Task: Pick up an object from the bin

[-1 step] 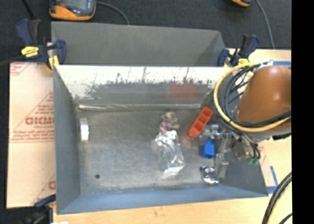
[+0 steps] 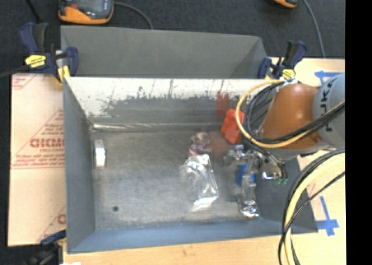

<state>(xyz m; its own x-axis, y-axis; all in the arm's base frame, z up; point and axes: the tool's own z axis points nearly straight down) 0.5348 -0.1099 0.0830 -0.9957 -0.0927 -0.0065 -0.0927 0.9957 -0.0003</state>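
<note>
Plastic of the crumpled clear bag point(image 2: 200, 179) in the middle of the bin point(image 2: 139, 200) looks light, soft and slippery (best pinched at a bunched fold), lying just left of the gripper point(image 2: 249, 203), whose opening I cannot tell

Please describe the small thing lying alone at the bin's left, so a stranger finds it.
In the grey metal bin, look along the floor toward the left wall. There lies a small whitish cylinder. It lies alone, while the crumpled clear bag and the orange thing sit farther right.
</note>
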